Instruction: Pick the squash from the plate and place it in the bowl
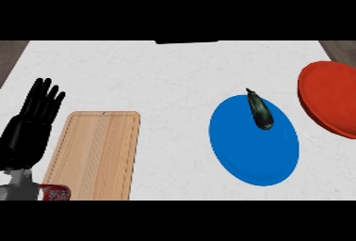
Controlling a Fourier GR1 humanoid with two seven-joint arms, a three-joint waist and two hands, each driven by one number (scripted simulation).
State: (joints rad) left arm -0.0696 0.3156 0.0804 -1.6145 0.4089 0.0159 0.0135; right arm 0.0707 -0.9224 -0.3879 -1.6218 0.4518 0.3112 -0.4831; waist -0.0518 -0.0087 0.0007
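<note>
A dark green, elongated squash lies on the upper part of a blue plate at the right of the white counter. Its thin stem end points toward the far side. A red bowl stands at the right edge, just beyond the plate, and is partly cut off by the view. My left hand shows at the far left with its fingers straight and pointing up, holding nothing. It rests far from the plate. My right hand does not show.
A light wooden cutting board lies at the lower left, beside my left hand. A small red object with white markings sits at the board's near left corner. A dark object shows at the counter's far edge.
</note>
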